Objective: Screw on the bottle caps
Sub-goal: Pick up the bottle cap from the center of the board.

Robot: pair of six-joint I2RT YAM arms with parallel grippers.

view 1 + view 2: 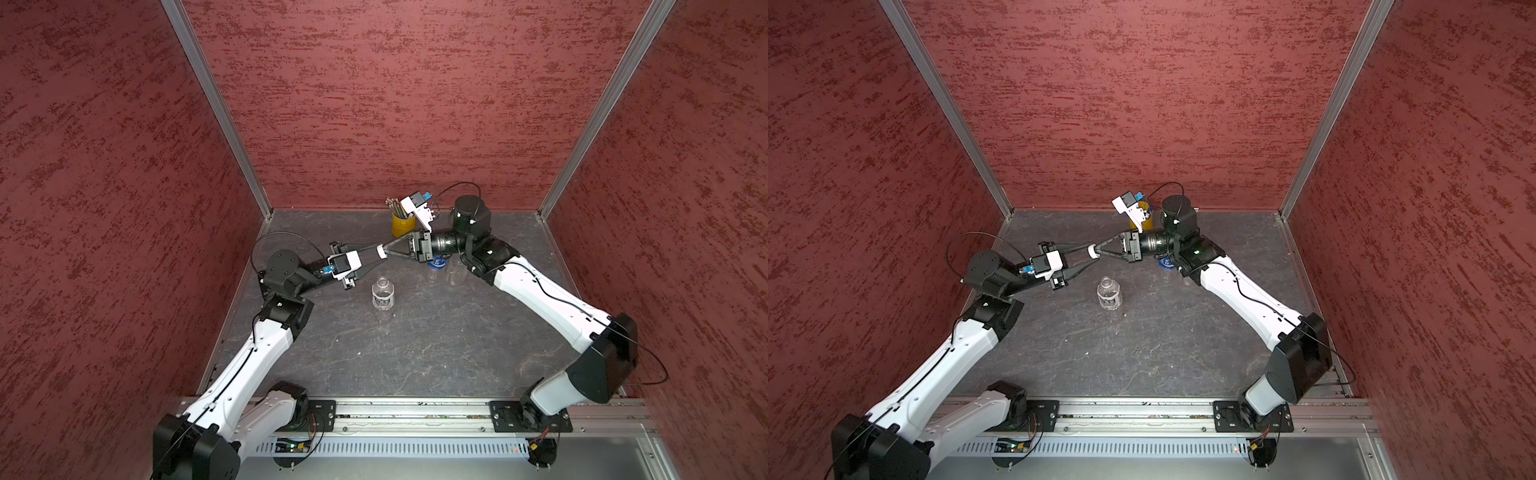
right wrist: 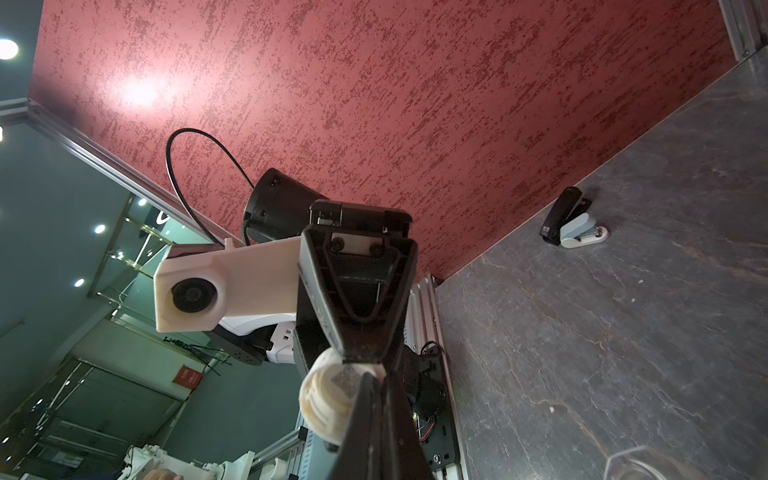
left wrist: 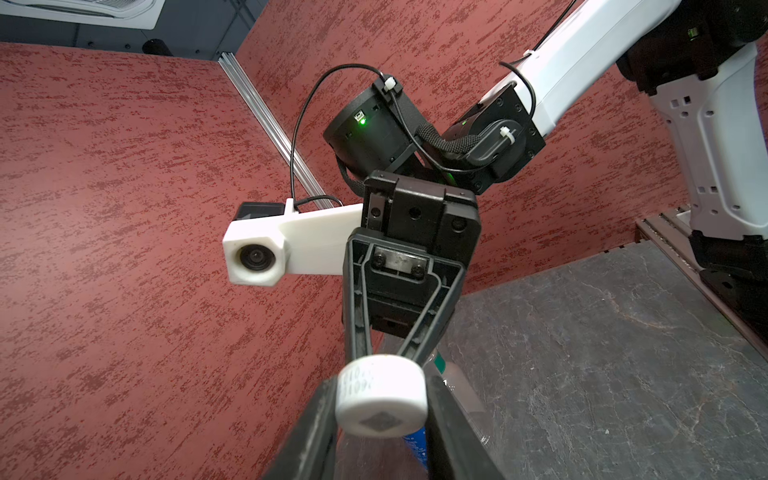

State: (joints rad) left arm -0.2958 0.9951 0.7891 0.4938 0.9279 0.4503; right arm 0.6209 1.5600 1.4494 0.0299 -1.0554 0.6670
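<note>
Hovering above the table [image 1: 415, 353], the small white cap [image 3: 381, 399] sits between the left jaws, which have narrowed to its width and touch it on both sides. Opposite, the right jaws are fully closed, tips pinching the cap's rim. An uncapped white-labelled bottle [image 1: 382, 295] stands upright nearby.

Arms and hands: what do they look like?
Left arm and right arm: white shells, black joints, thin black cables. Left hand and right hand: black triangular open-frame fingers, white camera mounts at the wrists.
</note>
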